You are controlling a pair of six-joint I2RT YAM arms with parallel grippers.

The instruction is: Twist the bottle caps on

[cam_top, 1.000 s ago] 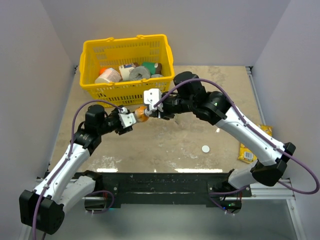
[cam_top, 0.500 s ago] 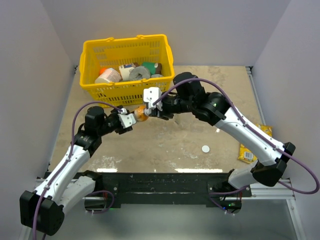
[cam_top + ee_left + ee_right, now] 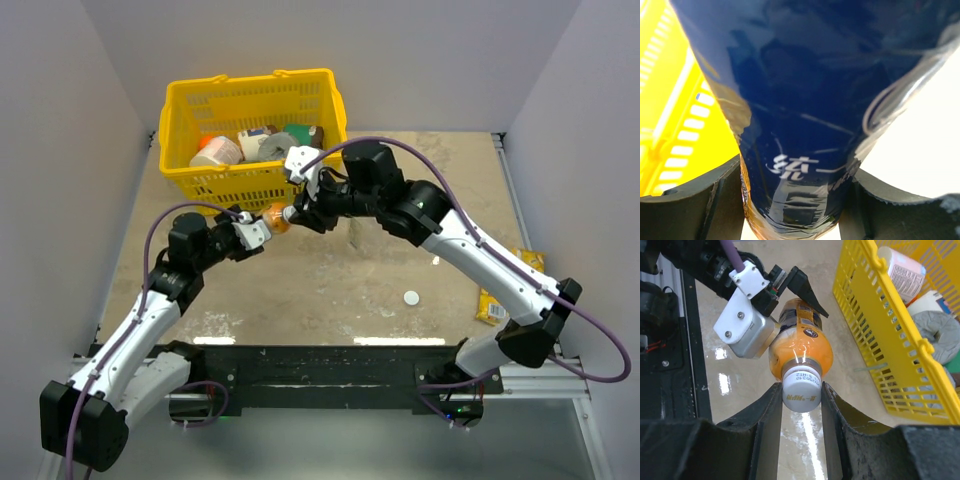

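Orange-filled and dark-labelled, the small bottle (image 3: 277, 216) hangs above the tabletop (image 3: 330, 280), just in front of the near wall of the yellow basket (image 3: 250, 185). The left gripper (image 3: 266, 224) has its jaws clamped on the bottle's body. The right gripper (image 3: 801, 396) has its jaws closed on the white cap (image 3: 801, 389) seated at the neck. To tighten well, the right wrist should probably turn about the bottle's own axis, keeping the cap square, while the left resists twisting. A second cap (image 3: 411, 297) lies on the tabletop, well apart from the basket, toward its front right.
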